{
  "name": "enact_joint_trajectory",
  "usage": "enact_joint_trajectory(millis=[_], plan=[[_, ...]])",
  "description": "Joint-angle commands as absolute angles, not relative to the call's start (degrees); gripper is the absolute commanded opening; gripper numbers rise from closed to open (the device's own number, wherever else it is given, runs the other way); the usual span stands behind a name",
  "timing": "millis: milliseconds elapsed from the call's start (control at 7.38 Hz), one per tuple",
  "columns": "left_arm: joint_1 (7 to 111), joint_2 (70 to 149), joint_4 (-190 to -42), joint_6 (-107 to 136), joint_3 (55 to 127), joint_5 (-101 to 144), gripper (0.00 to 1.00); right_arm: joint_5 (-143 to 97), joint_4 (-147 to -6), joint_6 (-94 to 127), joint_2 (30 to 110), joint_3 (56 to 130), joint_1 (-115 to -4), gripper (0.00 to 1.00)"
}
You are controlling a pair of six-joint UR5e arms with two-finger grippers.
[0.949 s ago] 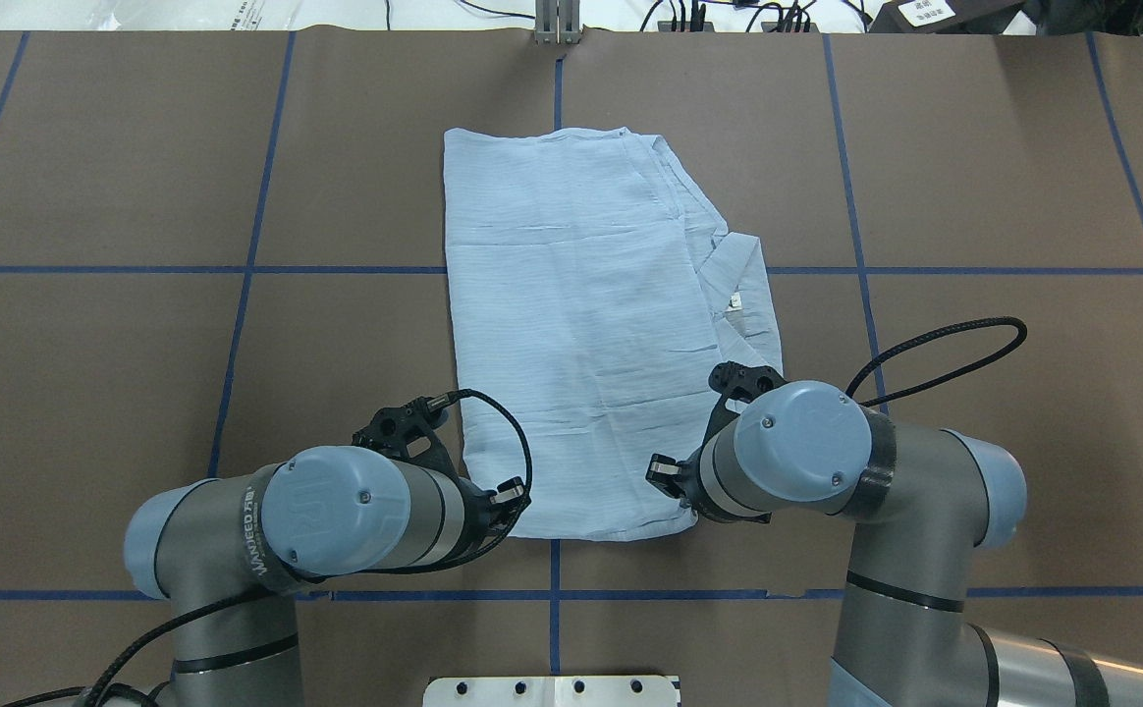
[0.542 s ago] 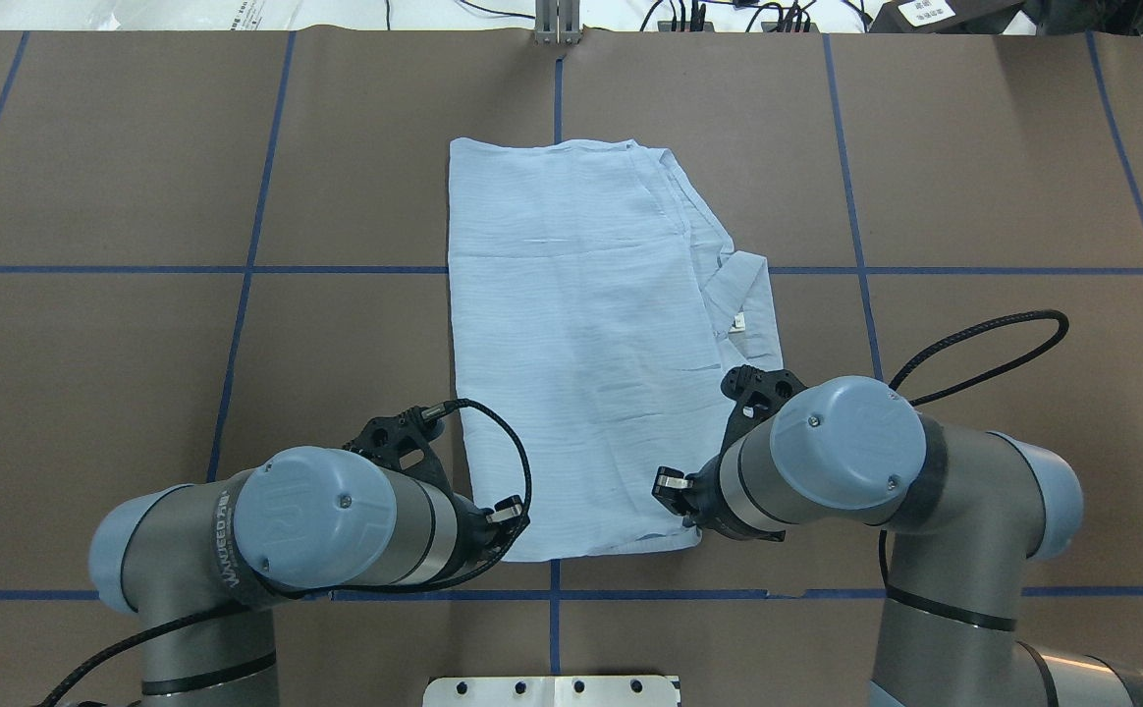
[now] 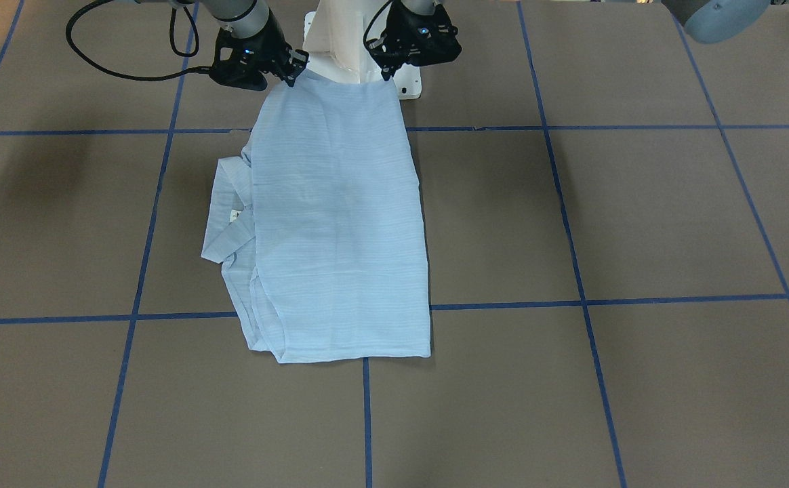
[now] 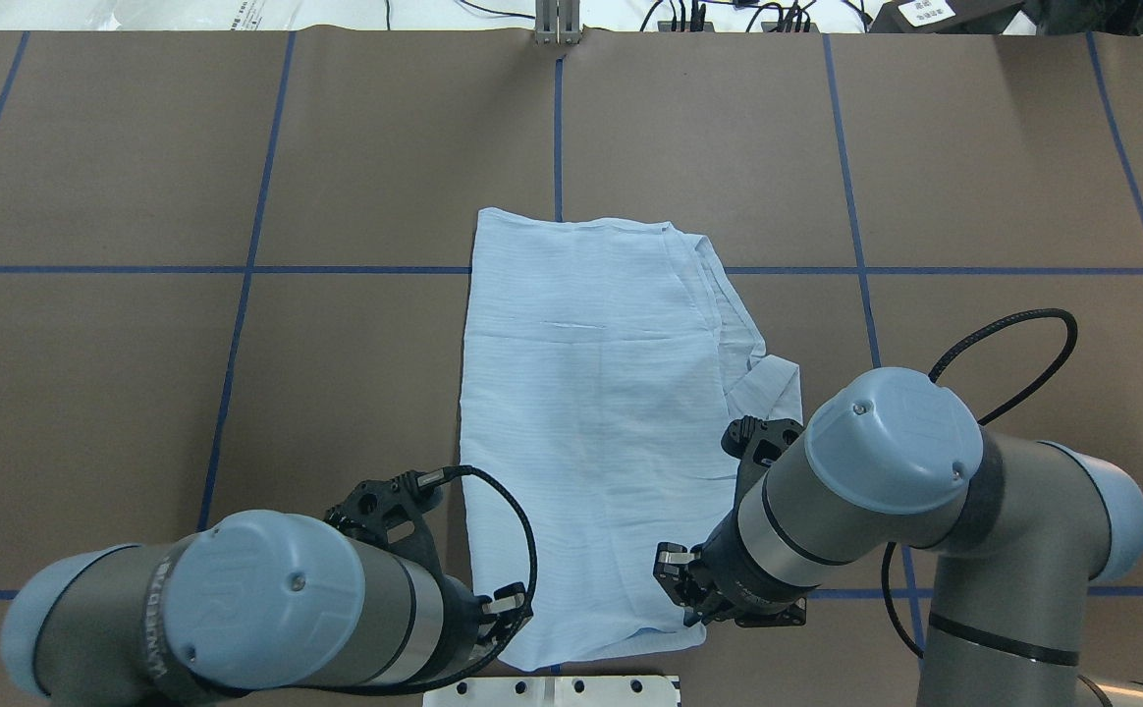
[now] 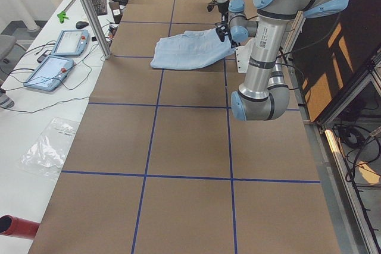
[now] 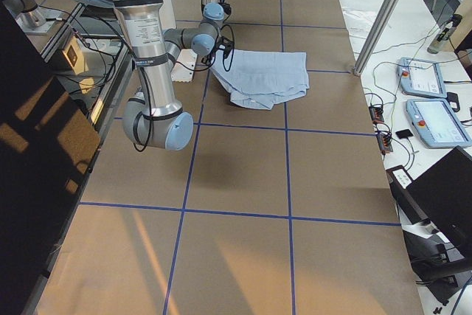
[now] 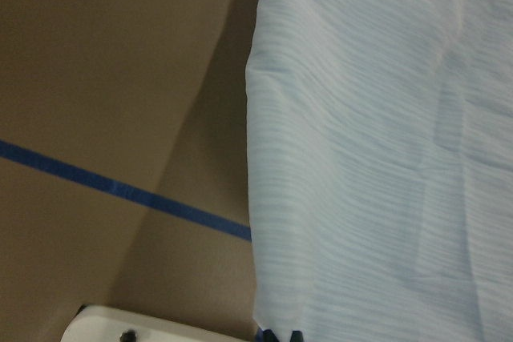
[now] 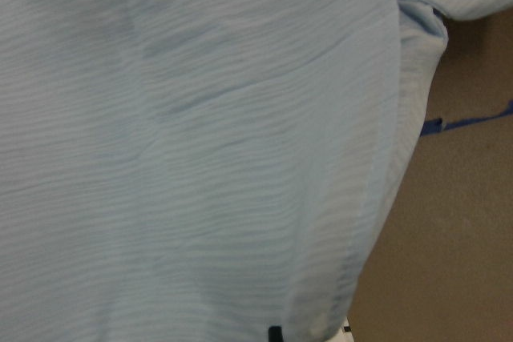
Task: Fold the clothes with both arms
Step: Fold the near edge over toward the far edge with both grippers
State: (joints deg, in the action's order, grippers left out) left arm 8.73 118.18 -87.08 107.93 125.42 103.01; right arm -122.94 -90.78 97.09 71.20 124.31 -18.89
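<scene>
Two grippers work at the bottom of the overhead view, wrists angled inward. The left gripper clamps the lower left corner of the shirt. The right gripper clamps the lower right corner. Both jaw pairs are narrow, closed on cloth. The shirt lies folded lengthwise at frame centre, with its lower edge lifted near the white base plate. Collar layers protrude at centre right. Bare table surrounds the shirt left, right and above. A black cable loops at right.
</scene>
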Motion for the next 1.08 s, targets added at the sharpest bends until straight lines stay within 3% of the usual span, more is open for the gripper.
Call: enact_joint_trajectory(millis=[0, 542, 949], plan=[[7.91, 118.47, -83.15, 107.84, 129.64, 105.27, 0.0, -124.28, -90.88, 97.03, 70.76, 124.72, -19.42, 0.0], [22.72, 120.58, -85.33, 99.35, 125.79, 105.47, 0.0, -124.01, -90.53, 92.3, 64.54, 120.17, -34.25, 0.0], [33.2, 123.3, -100.15, 97.74, 110.8, 111.0, 0.0, -123.93, -90.09, 86.24, 58.55, 109.46, -39.97, 0.0]])
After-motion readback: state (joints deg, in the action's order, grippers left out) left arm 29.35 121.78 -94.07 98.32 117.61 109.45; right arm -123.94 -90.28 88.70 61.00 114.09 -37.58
